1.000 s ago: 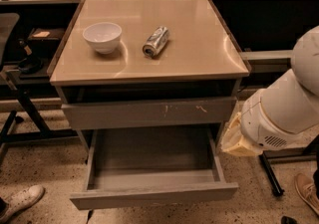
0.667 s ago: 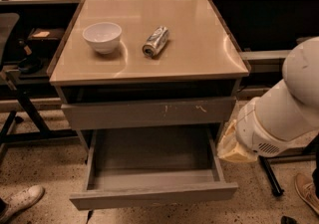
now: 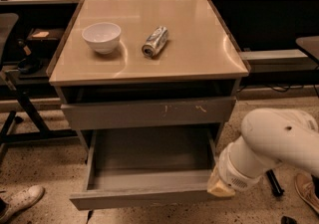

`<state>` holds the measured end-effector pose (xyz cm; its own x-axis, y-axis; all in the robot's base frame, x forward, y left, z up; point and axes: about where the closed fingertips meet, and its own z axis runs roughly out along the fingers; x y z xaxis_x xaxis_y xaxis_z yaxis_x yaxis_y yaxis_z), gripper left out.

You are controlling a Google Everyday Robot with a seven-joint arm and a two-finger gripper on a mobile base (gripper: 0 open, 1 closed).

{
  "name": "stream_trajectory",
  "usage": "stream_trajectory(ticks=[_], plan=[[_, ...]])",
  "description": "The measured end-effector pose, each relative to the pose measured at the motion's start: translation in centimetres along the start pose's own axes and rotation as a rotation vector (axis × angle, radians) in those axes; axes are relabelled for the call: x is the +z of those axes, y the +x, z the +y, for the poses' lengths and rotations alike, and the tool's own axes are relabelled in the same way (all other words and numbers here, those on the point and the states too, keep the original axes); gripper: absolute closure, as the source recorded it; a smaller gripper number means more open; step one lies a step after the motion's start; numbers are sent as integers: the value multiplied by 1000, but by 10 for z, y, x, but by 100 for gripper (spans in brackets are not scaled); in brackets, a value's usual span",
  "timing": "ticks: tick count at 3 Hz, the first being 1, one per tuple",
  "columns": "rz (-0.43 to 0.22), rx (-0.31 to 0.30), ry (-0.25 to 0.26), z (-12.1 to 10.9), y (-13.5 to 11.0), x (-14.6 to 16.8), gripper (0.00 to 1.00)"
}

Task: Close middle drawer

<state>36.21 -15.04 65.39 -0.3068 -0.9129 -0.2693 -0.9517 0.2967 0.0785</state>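
Observation:
The middle drawer (image 3: 149, 156) stands pulled far out of the cabinet, its grey box interior empty and its plain flat front (image 3: 144, 199) near the bottom of the camera view. Above it is the taller grey front with pale orange scratch marks (image 3: 149, 112), which is pushed in. My white arm (image 3: 274, 146) reaches in from the right. My gripper (image 3: 219, 187) is at the arm's tan end, right at the right corner of the open drawer's front. Its fingers are closed.
A white bowl (image 3: 101, 37) and a crushed can on its side (image 3: 155, 42) lie on the beige cabinet top (image 3: 199, 44). A black stand (image 3: 25, 108) is at the left, with a shoe (image 3: 20, 200) on the floor below it. A shoe (image 3: 305, 190) is at the right.
My arm has dropped lower and swung left, bringing its end from beside the drawer's right side to the front right corner. The drawer is still as far out.

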Motion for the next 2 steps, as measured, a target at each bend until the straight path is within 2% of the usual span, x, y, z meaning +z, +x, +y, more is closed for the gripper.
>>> stream_trajectory(ticks=[1, 2], plan=[[24, 48, -59, 5, 16, 50, 100], [24, 56, -67, 6, 17, 55, 100]])
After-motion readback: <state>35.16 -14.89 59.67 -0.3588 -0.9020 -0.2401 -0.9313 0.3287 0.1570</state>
